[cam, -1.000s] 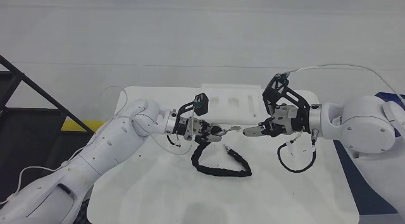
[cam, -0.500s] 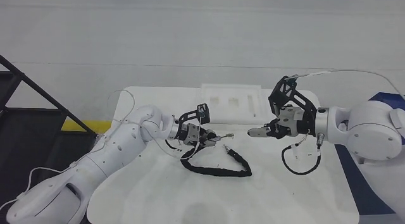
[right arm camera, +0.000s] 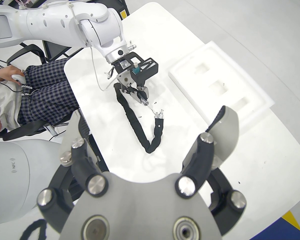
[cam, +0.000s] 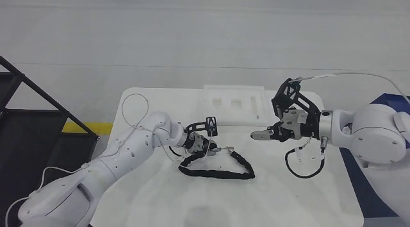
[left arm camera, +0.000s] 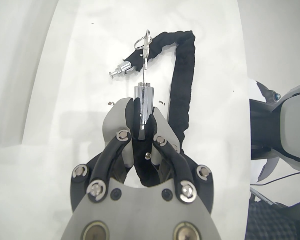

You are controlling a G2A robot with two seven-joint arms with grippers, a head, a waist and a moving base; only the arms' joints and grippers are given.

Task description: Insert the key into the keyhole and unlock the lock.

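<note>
The left pincer (left arm camera: 142, 106) is clamped on the chrome lock cylinder (left arm camera: 144, 96), with the key (left arm camera: 145, 53) seated in its end and the chain (left arm camera: 183, 81) trailing on the desk (left arm camera: 77, 51). The right pincer (right arm camera: 150, 118) hangs wide open, empty, well apart. Risk: the unheld key may slip out if the cylinder tilts.

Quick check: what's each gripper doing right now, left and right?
Left gripper: shut on the lock cylinder, with the key in its end.
Right gripper: open, holding nothing.
</note>
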